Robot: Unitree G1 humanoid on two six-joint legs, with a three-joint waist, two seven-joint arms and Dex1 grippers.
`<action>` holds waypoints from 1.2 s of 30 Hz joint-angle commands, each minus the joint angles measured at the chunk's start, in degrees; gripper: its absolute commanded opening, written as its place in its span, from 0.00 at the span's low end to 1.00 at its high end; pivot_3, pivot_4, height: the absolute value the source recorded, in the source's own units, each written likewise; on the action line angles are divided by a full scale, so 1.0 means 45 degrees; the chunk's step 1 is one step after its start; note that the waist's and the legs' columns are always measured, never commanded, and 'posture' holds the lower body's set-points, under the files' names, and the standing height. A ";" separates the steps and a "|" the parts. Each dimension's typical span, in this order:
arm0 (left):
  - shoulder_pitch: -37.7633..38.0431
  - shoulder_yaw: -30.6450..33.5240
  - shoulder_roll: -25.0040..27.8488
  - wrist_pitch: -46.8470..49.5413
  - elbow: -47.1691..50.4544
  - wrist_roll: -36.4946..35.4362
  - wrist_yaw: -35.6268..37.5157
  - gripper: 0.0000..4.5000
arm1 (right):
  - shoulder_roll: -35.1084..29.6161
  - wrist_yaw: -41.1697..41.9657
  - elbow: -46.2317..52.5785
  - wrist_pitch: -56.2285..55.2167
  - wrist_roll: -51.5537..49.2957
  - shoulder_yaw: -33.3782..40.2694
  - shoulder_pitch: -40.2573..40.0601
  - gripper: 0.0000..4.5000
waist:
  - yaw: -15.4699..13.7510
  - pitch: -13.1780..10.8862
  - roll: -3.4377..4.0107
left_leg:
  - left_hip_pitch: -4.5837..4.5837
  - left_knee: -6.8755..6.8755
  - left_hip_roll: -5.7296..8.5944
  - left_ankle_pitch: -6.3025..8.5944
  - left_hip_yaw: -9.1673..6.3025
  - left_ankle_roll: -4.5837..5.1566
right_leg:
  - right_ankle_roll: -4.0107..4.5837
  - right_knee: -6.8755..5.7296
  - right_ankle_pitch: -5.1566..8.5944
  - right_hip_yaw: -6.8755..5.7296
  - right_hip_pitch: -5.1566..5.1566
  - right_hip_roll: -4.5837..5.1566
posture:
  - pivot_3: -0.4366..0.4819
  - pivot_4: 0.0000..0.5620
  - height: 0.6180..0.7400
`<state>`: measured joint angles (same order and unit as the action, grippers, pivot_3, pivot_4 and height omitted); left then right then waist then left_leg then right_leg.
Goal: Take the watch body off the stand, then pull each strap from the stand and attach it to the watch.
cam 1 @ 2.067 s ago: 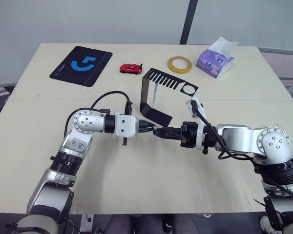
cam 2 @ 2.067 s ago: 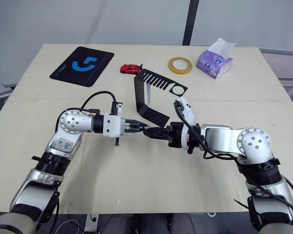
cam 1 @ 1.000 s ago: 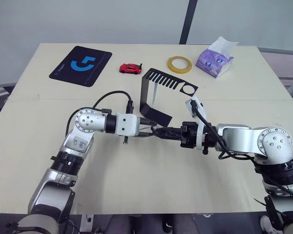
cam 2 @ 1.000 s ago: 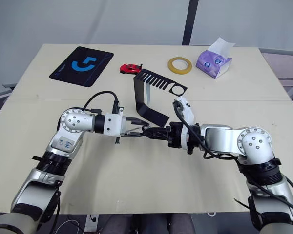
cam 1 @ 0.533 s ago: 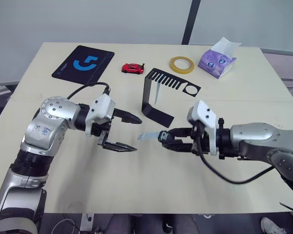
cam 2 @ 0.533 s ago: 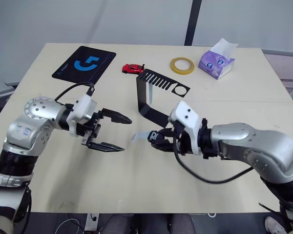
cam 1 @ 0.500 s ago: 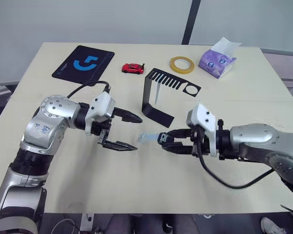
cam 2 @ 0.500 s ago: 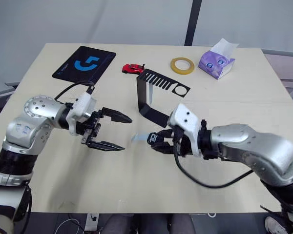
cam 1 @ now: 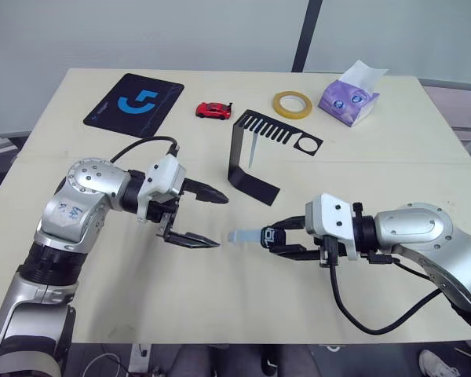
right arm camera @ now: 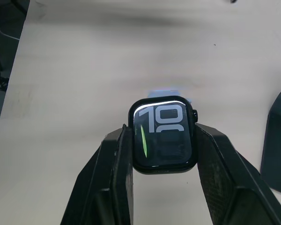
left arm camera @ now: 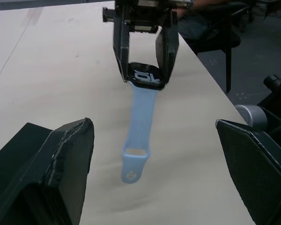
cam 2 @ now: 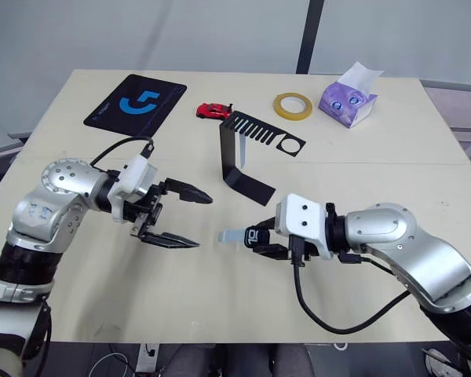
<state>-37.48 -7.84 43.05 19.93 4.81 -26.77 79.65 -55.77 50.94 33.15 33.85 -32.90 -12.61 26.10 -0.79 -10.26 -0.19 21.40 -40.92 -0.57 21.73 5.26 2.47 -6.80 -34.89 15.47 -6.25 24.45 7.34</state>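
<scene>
Holding the watch body [right arm camera: 163, 133] pinched between its two fingers, the right gripper [cam 1: 276, 235] sits low over the near middle of the table [cam 1: 220, 314], screen lit with pale digits, one strap [left arm camera: 139, 133] already hanging off the body's far edge toward the left arm and trailing just above the tabletop. Left gripper [cam 1: 208, 216] is near that strap's free tip, fingers spread wide, gripping nothing. Step in hand, as I judge it: first strap is on, second still to fetch. A second strap [cam 1: 251, 149] hangs from the comb top of the stand [cam 1: 247, 169], which stands further back at mid-table, well apart from both grippers. Next move likely calls for the left gripper to go back to the strap on the watch body while the right holds steady. Count: one watch body, one stand, two straps (one attached, one on the stand). At the far edge: one mouse pad [cam 1: 132, 104], one red toy car [cam 1: 212, 110], one tape roll [cam 1: 291, 104], one tissue pack [cam 1: 349, 98].
</scene>
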 commanded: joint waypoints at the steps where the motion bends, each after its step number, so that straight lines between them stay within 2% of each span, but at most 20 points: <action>1: 0.0013 0.0185 0.0004 -0.0432 0.0570 0.0184 -0.0124 0.98 | 0.0188 0.0168 0.0073 0.0272 -0.0052 0.0541 0.0189 0.34 | -0.0030 0.0000 0.0000 | 0.0001 -0.0002 0.0000 0.0000 0.0000 0.0000 | 0.0000 0.0001 0.0000 0.0000 0.0000 0.0000 | 0.48 0.27 0.98; 4: 0.0136 0.0082 -0.0188 -0.1289 0.0584 0.0803 -0.0497 0.98 | 0.0421 -0.0003 0.0077 0.0932 -0.0286 0.0669 0.0276 0.34 | -0.0091 0.0000 0.0000 | 0.0002 -0.0007 0.0002 0.0001 0.0000 0.0000 | 0.0000 -0.0001 0.0000 0.0000 -0.0002 0.0003 | 0.48 0.27 0.98; 9: 0.0611 -0.0039 -0.0763 -0.3432 0.0578 0.2162 -0.1446 0.98 | 0.1396 -0.1573 -0.0116 0.4657 -0.2553 0.1642 0.0700 0.34 | -0.0115 0.0000 0.0000 | 0.0000 -0.0011 0.0003 0.0001 -0.0001 0.0000 | 0.0002 -0.0012 -0.0001 -0.0001 -0.0003 0.0008 | 0.48 0.27 0.98; 14: 0.0684 -0.0278 -0.1500 -0.4676 0.0474 0.3847 -0.3179 0.98 | 0.3312 -0.4184 -0.1029 0.8927 -0.5272 0.3176 0.1466 0.34 | -0.0121 0.0001 0.0001 | 0.0000 -0.0015 -0.0002 0.0001 -0.0009 0.0000 | 0.0008 -0.0028 -0.0005 -0.0004 -0.0003 0.0014 | 0.48 0.27 0.98; 20: 0.0554 -0.0727 -0.2009 -0.5150 0.0212 0.5279 -0.4525 0.98 | 0.5827 -0.7097 -0.2152 1.2139 -0.7223 0.5278 0.2247 0.34 | -0.0103 0.0002 0.0003 | 0.0000 -0.0013 0.0002 0.0001 -0.0006 0.0000 | 0.0009 -0.0042 -0.0005 -0.0006 0.0002 0.0016 | 0.48 0.27 0.98; 24: 0.0449 -0.1072 -0.2244 -0.5070 0.0074 0.6125 -0.5236 0.98 | 0.7038 -0.8709 -0.2800 1.3011 -0.7957 0.6315 0.2590 0.34 | -0.0103 0.0002 0.0003 | 0.0001 -0.0012 0.0006 0.0001 -0.0003 0.0000 | 0.0009 -0.0048 -0.0005 -0.0006 0.0005 0.0017 | 0.48 0.27 0.98; 29: 0.0219 -0.1196 -0.2565 -0.5077 -0.0291 0.6664 -0.5866 0.98 | 0.7357 -1.0117 -0.3325 1.3033 -0.8963 0.6565 0.2720 0.34 | -0.0093 0.0002 0.0004 | 0.0001 -0.0009 0.0006 0.0001 0.0001 0.0000 | 0.0008 -0.0050 -0.0005 -0.0007 0.0008 0.0013 | 0.48 0.27 0.98; 32: 0.0173 -0.1240 -0.2635 -0.4918 -0.0325 0.6664 -0.5863 0.80 | 0.7392 -1.0733 -0.3559 1.3033 -0.9536 0.6599 0.2743 0.34 | -0.0072 0.0003 0.0005 | 0.0000 -0.0008 0.0006 0.0000 0.0004 0.0000 | 0.0008 -0.0052 -0.0005 -0.0006 0.0008 0.0013 | 0.48 0.27 0.98; 33: 0.0181 -0.1281 -0.2614 -0.4856 -0.0305 0.6721 -0.5860 0.77 | 0.7406 -1.0908 -0.3623 1.3033 -0.9671 0.6601 0.2752 0.34 | -0.0061 0.0003 0.0005 | 0.0000 -0.0008 0.0005 0.0000 0.0004 0.0000 | 0.0008 -0.0051 -0.0005 -0.0007 0.0008 0.0012 | 0.48 0.27 0.98; 36: 0.0231 -0.1285 -0.2610 -0.4669 -0.0218 0.6688 -0.5844 0.77 | 0.7439 -1.1367 -0.3798 1.3015 -1.0028 0.6608 0.2828 0.34 | -0.0005 0.0003 0.0005 | 0.0000 -0.0007 0.0002 0.0000 0.0005 0.0000 | 0.0008 -0.0050 -0.0005 -0.0007 0.0011 0.0008 | 0.48 0.27 0.98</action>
<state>-35.85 -13.84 31.36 -1.45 2.05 3.47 53.74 -22.47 1.31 15.60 92.20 -75.22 15.91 37.35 -0.82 -10.24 -0.17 21.40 -40.95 -0.56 21.73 5.28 2.46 -6.76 -35.12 15.45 -6.28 24.50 7.38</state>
